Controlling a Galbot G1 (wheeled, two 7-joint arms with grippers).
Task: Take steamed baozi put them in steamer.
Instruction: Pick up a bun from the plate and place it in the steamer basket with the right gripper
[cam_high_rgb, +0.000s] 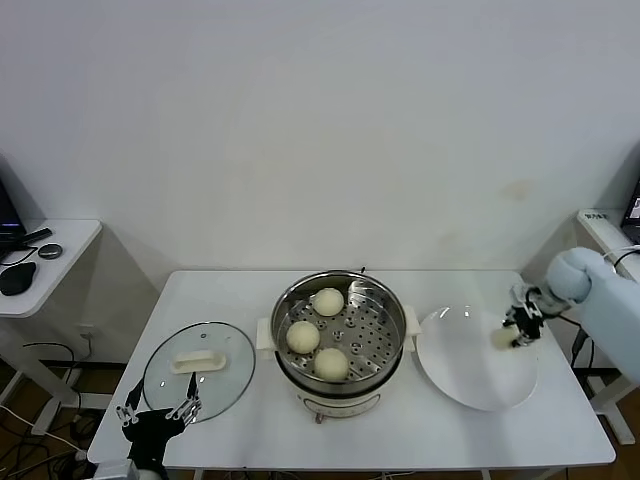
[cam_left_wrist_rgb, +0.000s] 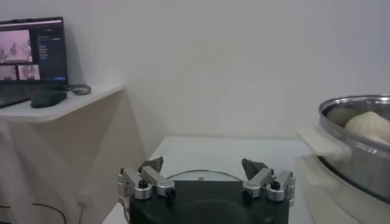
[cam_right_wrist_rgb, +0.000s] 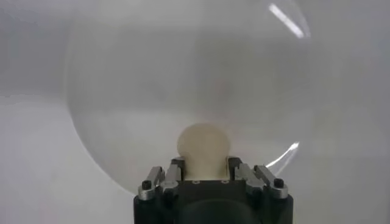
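No readable text, labels, brands or numbers anywhere. The dark-framed laptop screen on the white side table, off to the side of the left gripper, shows small pink image tiles and lines of text too small to read. A small dark mark on the white block beyond the right gripper can't be made out either. Nothing printed shows on the round shiny steel steamer with cream-white base, the flat white round plate or the round glass lid with white handle.
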